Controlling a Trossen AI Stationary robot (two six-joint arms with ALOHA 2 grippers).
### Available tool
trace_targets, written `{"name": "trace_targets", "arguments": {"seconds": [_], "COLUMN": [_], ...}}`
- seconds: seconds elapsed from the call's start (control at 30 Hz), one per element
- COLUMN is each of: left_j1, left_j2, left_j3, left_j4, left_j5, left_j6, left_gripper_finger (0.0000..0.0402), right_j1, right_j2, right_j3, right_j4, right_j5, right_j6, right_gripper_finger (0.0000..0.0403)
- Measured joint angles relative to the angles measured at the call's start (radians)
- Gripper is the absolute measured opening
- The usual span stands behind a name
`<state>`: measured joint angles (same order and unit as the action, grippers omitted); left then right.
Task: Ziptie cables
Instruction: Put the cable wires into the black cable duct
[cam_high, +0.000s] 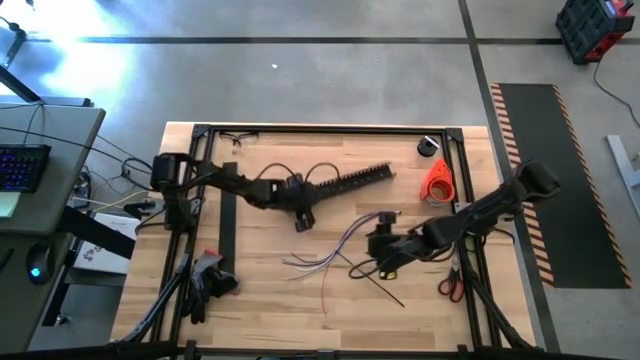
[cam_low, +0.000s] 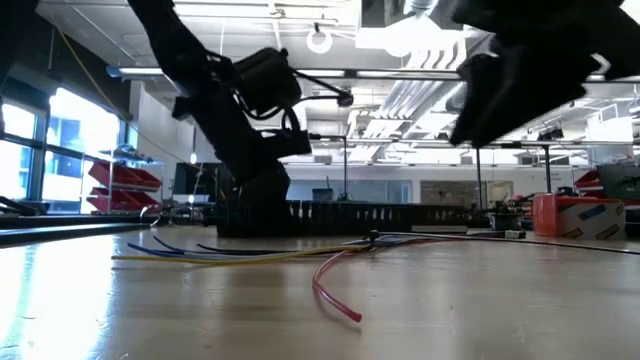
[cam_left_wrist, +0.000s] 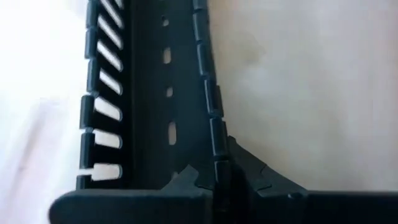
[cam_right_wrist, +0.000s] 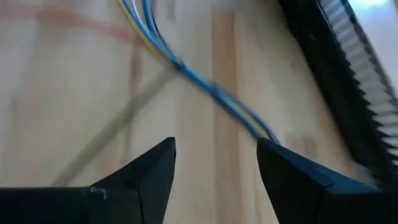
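Note:
The cables, a loose bunch of thin blue, yellow, pale and red wires, lie fanned out on the wooden table near its middle, and they also show in the low view. My right gripper hangs open just above their right end; its wrist view shows the cables running past ahead of the open gripper. A black slotted strip lies slantwise behind the cables. My left gripper is shut at the strip's left end. My left gripper pinches one toothed side wall of the slotted strip between its two fingers, near the strip's end. The fingers come slanting down from the table's left, roughly along the strip. The strip runs away from them, low over the table.
An orange tape roll and a small black part sit at the far right. Red-handled scissors lie at the near right. A second black strip lies at the left. A thin dark strand lies by the cables.

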<state>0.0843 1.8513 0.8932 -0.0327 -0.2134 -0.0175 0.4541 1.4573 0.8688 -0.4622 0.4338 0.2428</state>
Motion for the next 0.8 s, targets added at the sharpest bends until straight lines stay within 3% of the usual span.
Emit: {"name": "trace_targets", "arguments": {"seconds": [0.17,0.47,0.6,0.8], "left_j1": [-0.084,-0.126,-0.136,-0.131], "left_j2": [-0.005,-0.008,-0.016,-0.084], "left_j3": [0.000,0.000,-0.002,-0.010], "left_j4": [-0.046,-0.117,-0.115,-0.119], "left_j5": [-0.031,-0.048,-0.124,-0.065], "left_j6": [-0.005,0.009,0.019,0.016], "left_gripper_finger": [0.0000,0.0001,0.0005,0.0060], "right_j1": [-0.015,-0.106,-0.159,-0.211], "right_j2": [-0.073,-0.356,-0.395,-0.375], "right_j3": [-0.105,-0.393,-0.459,-0.538], "right_j4": [-0.133,0.026,0.045,0.090], "right_j5": [-0.002,-0.018,0.019,0.023], "right_j6": [0.021,0.176,0.298,0.354], "right_gripper_finger": [0.0207,0.0174,0.0163,0.0145]}}
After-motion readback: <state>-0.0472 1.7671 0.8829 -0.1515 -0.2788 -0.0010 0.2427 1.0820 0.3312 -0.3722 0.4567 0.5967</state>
